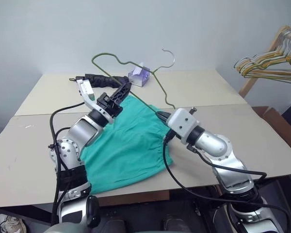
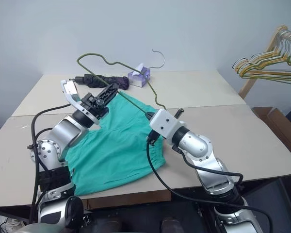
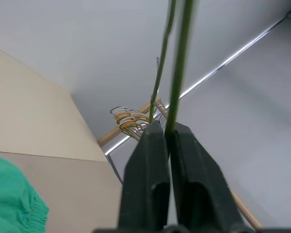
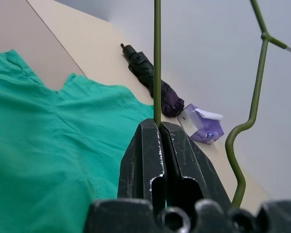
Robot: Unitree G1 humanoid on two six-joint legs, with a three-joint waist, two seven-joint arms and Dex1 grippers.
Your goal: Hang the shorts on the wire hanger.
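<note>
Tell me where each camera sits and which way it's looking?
Left eye and right eye: on the head, looking forward and down at the table, shorts, wire hanger; both arms show.
Left wrist: looks along the left gripper, shut on the wire hanger, toward the hanger rack.
Right wrist: looks along the right gripper, shut on the wire, over the shorts, umbrella, tissue box.
All views share the hanger.
</note>
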